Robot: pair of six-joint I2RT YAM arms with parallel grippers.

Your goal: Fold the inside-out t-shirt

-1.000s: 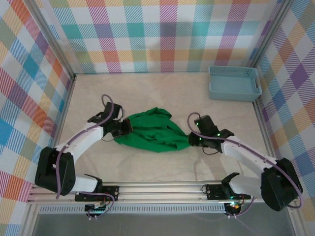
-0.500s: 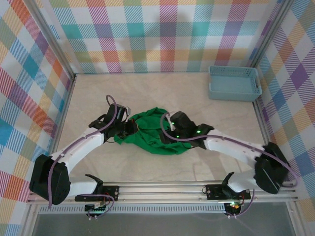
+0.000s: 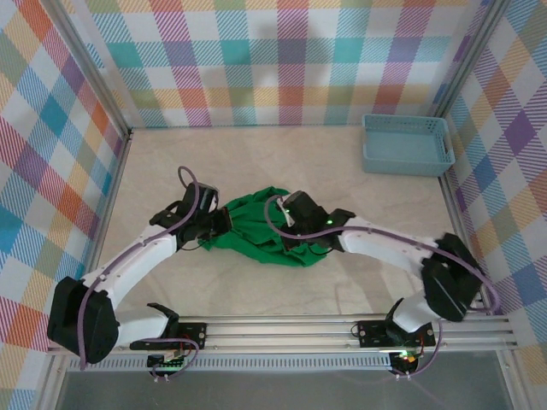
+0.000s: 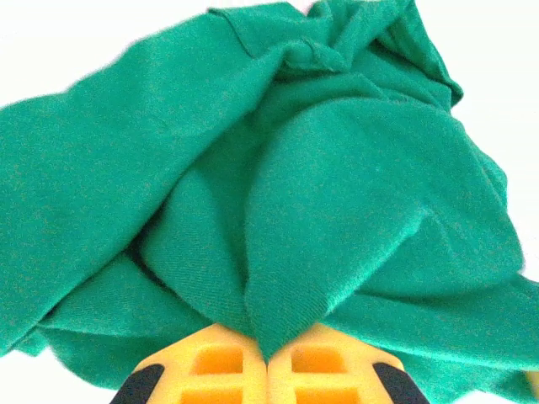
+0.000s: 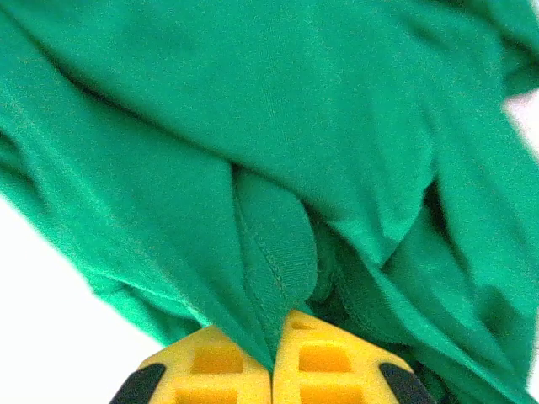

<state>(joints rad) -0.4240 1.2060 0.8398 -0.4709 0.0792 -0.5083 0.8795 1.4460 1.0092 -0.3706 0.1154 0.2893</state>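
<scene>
Pinching a fold left of centre, the left gripper (image 3: pixel 217 225) grips the shirt (image 3: pixel 255 229), which lies bunched mid-frame on the table (image 3: pixel 342 171). Beside it the right gripper (image 5: pixel 272 355) clamps a hemmed edge; we judge both holds serve to spread the cloth.

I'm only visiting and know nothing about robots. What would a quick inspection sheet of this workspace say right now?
Surface: pale table, flat and light-coloured.
Job's things: green t-shirt bunched in a crumpled heap mid-table, not yet folded.
Clutter: light blue basket in the far right corner, apart from the shirt.
Grippers: left gripper shut on a pinch of shirt cloth; right gripper shut on a hemmed fold of it.
Cables: purple cable loops at the left wrist, and another at the right.
Surroundings: plaid walls on three sides; metal rail along the near edge.
</scene>
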